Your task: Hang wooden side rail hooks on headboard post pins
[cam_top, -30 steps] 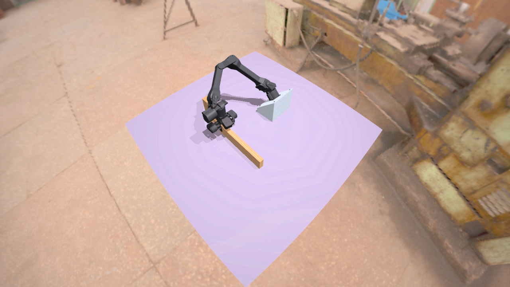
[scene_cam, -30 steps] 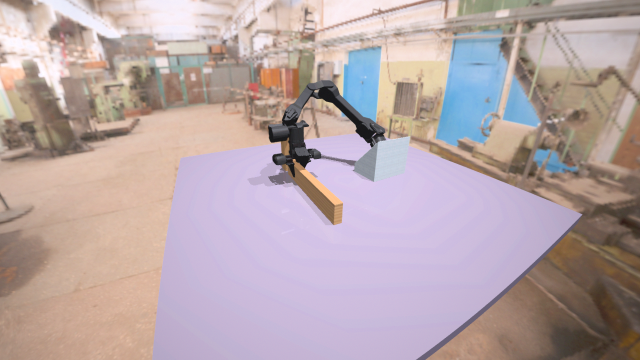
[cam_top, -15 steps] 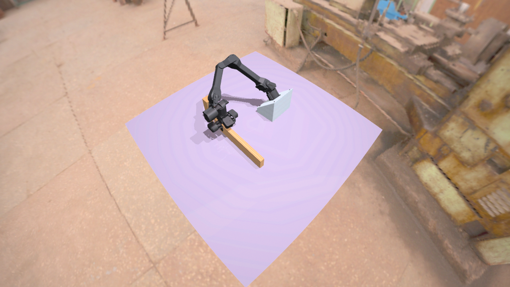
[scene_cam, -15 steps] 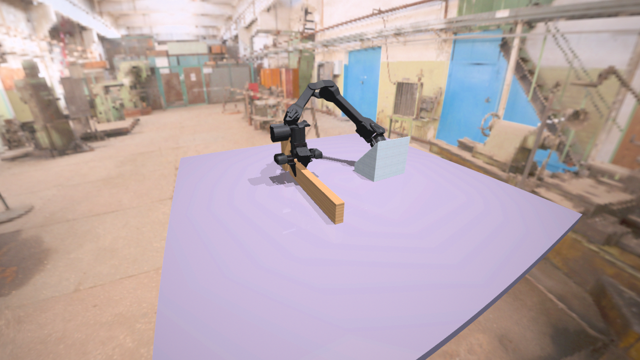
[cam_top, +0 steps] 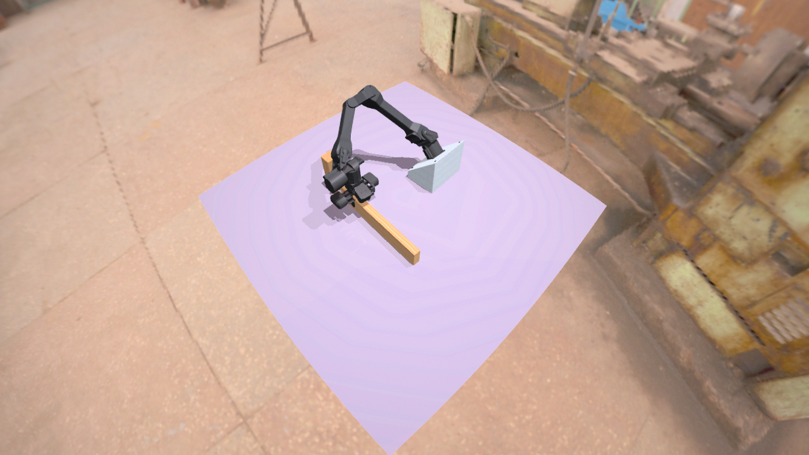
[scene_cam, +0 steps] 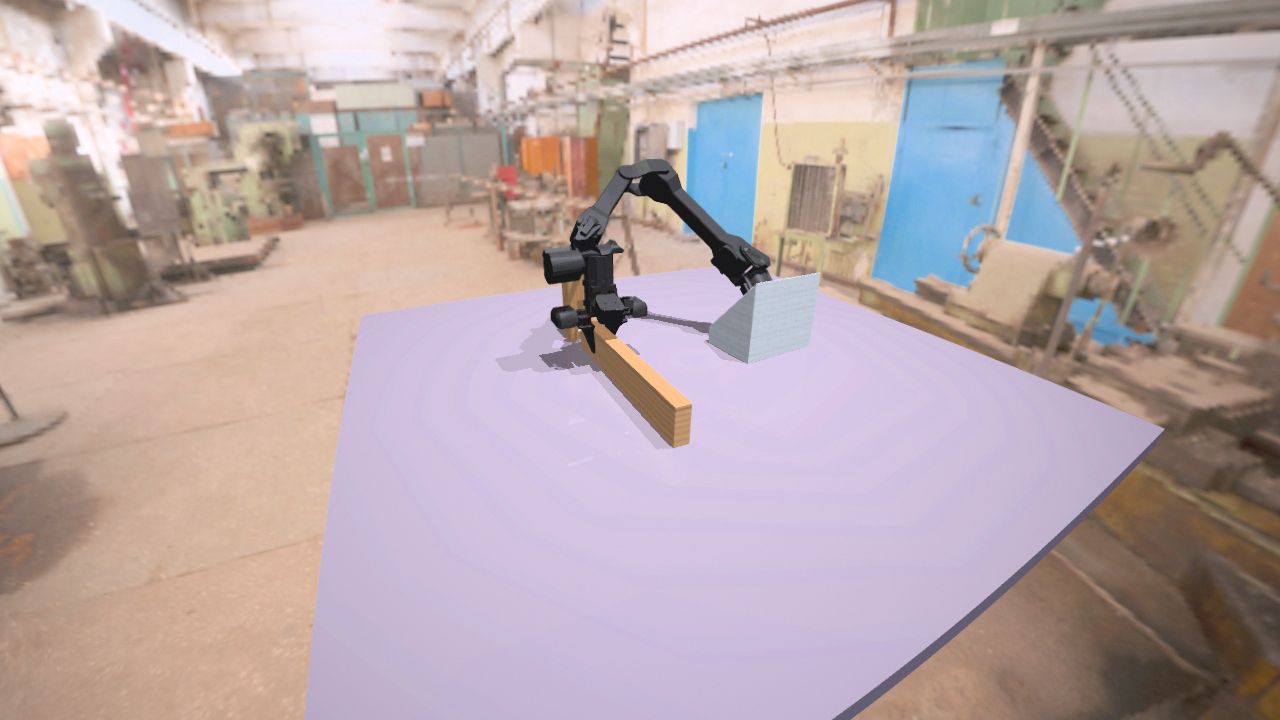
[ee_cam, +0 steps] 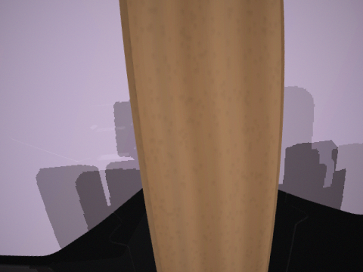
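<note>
The wooden side rail (cam_top: 390,230) (scene_cam: 642,380) (ee_cam: 208,113) runs from under my gripper toward the front, its near end low at the table. My gripper (cam_top: 353,205) (scene_cam: 597,340) is shut on the rail near its post end, with a black finger on each side of the wood in the wrist view. The wooden headboard post (cam_top: 327,160) (scene_cam: 570,300) stands upright behind the gripper, mostly covered by the arm. The hooks, the slot and the pins are hidden, so I cannot tell whether the hooks sit on the pins.
A pale blue-grey wedge-shaped block (cam_top: 447,168) (scene_cam: 783,320) stands by the arm's base, right of the rail. The black arm (cam_top: 390,110) (scene_cam: 693,210) arches over from there to the gripper. The lilac table top (cam_top: 395,339) (scene_cam: 671,573) lies under everything.
</note>
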`<state>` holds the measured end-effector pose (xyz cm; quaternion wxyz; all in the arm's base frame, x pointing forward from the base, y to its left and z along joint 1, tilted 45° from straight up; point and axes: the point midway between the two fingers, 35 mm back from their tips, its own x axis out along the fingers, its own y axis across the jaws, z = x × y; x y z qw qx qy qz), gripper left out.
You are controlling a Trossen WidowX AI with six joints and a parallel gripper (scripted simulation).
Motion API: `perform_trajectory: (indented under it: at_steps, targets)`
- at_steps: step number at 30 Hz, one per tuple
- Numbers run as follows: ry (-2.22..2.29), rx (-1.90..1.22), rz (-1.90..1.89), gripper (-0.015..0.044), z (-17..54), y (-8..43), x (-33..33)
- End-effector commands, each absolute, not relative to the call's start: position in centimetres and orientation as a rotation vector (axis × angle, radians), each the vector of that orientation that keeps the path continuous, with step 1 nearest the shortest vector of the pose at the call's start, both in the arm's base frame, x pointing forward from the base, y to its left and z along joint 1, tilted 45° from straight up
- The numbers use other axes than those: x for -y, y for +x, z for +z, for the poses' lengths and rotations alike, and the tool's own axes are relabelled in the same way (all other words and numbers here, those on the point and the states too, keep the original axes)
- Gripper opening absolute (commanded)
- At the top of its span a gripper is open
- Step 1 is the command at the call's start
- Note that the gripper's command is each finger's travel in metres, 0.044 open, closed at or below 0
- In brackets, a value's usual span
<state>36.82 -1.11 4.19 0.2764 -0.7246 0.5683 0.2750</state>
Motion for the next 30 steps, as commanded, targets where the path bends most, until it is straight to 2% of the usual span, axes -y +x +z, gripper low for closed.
perform_trajectory:
  at_steps: [1, 30]
  targets:
    - [-1.946, -1.527, 0.739, 0.0, 4.19, 36.86, 1.1]
    - [-1.957, -1.534, 0.754, 0.0, 4.44, 36.79, 0.86]
